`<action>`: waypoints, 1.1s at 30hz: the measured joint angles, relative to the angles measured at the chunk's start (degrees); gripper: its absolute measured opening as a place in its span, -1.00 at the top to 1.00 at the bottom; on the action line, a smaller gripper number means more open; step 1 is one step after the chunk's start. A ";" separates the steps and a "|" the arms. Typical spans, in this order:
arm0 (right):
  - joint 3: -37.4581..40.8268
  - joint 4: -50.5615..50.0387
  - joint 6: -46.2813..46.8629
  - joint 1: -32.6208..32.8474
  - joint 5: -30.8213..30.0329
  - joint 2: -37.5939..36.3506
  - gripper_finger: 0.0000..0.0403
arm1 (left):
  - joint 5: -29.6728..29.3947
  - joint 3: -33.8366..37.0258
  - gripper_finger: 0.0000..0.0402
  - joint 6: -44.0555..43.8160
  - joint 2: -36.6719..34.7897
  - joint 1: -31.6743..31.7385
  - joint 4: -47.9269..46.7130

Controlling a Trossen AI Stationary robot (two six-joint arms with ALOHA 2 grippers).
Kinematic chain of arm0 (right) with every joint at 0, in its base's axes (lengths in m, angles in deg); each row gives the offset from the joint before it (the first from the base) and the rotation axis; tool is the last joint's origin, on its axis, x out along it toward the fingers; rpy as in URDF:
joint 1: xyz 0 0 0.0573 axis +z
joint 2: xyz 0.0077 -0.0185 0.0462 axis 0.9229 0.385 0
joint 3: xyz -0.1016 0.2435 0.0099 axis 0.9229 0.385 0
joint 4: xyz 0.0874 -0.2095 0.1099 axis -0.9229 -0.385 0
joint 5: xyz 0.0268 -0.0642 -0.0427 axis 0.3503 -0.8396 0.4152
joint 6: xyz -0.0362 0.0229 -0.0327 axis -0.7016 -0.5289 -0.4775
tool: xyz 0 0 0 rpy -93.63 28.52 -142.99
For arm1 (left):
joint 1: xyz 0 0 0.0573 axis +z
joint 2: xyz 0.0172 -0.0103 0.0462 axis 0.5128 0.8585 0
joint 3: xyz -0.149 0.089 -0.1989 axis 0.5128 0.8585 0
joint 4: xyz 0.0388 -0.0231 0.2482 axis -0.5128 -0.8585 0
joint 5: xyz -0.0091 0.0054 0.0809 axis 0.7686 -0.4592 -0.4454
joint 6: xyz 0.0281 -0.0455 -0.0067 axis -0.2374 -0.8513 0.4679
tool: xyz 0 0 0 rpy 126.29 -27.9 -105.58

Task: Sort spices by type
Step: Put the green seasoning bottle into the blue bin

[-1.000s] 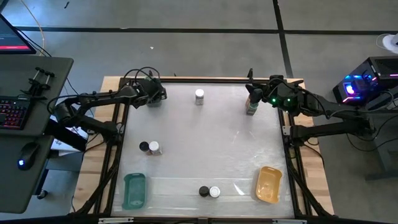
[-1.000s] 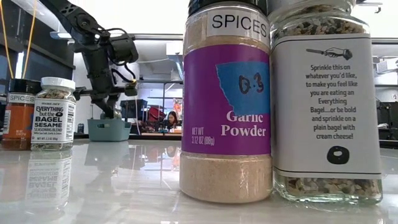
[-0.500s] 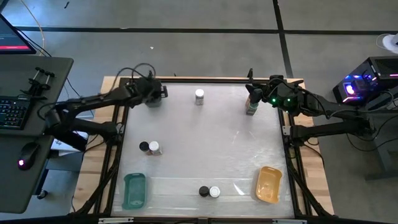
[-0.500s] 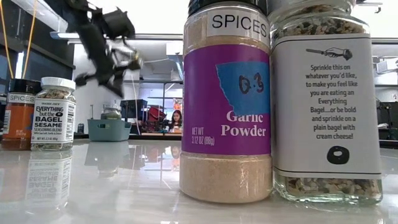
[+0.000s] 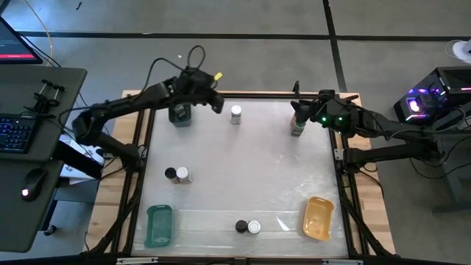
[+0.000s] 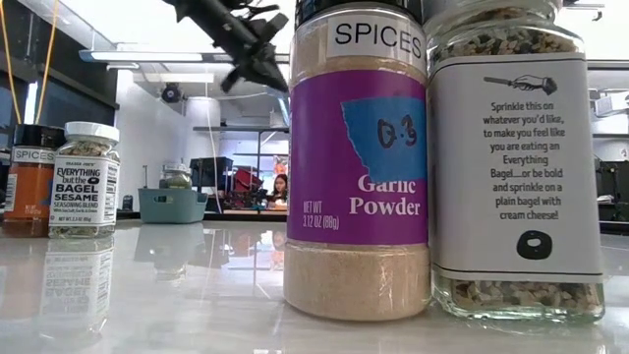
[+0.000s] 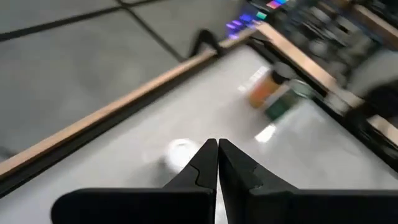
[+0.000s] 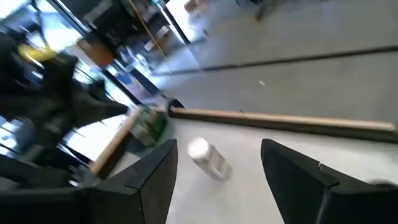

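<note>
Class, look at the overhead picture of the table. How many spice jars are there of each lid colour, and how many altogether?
White-lidded jars: 3
Black-lidded jars: 3
Green-lidded jars: 2
Total in view: 8

From above, eight spice jars can be counted on the table [image 5: 250, 158]. Three white-lidded jars [image 5: 235, 112] stand apart from one another, one at the far edge, one at the left and one at the near edge. Two black-lidded jars [image 5: 171, 174] each stand just beside a white one. Two green-lidded jars [image 5: 179, 115] are at the far corners, and one orange-filled jar [image 5: 294, 115] is beside the right-hand green one. There are three trays, two teal trays [image 5: 159, 224] and one orange tray [image 5: 318, 218], and two arms [image 5: 118, 116].
</note>
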 joint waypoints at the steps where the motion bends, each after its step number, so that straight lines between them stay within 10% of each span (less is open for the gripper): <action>1: 0.00 -1.59 0.69 0.00 0.59 0.00 -0.13 | 1.64 -1.08 0.98 0.22 1.24 -0.11 -0.12; 20: 0.02 -30.94 11.85 -8.12 11.24 11.99 -0.13 | 4.93 -8.99 -0.04 4.40 5.07 -1.82 -8.85; 33: 0.02 -29.83 10.64 -14.48 11.04 22.08 -0.13 | 4.96 -8.99 -0.16 2.79 5.07 -3.14 -13.64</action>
